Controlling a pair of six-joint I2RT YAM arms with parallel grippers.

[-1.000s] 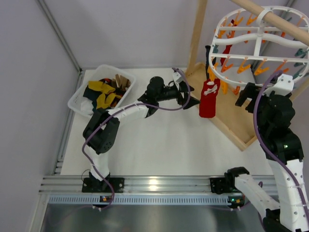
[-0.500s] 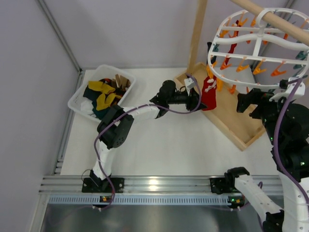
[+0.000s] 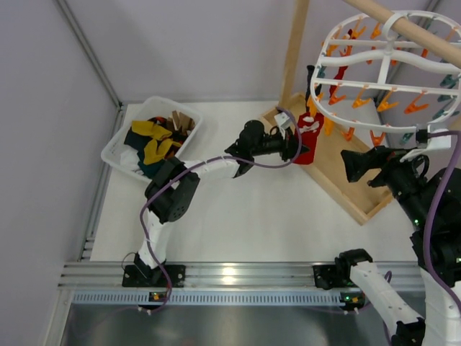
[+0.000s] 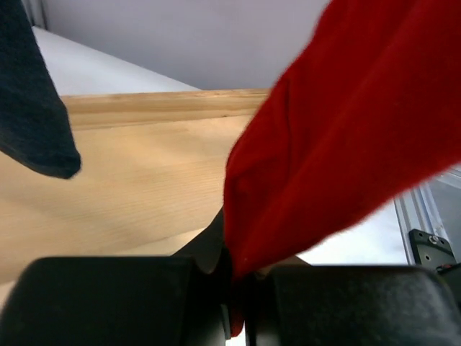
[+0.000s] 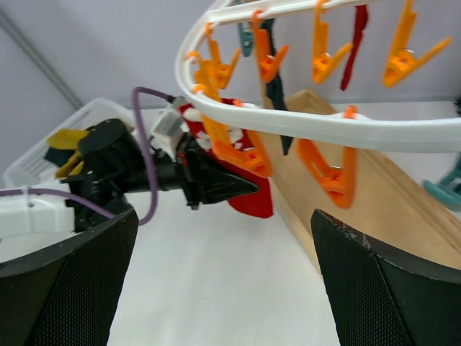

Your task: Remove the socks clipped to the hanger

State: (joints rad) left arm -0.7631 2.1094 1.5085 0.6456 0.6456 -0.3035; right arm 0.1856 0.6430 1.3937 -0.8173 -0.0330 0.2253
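Left gripper (image 4: pixel 234 303) clamps the red sock's (image 4: pixel 346 130) lower edge below the hanger (image 5: pixel 389 131); right gripper (image 3: pixel 354 166) hovers wide open beside the hanger; a steady downward pull should free it.

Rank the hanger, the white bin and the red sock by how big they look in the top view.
1. hanger: largest, though it hangs nearer the camera, which may inflate it.
2. white bin: clearly smaller than the hanger.
3. red sock: smallest by far.
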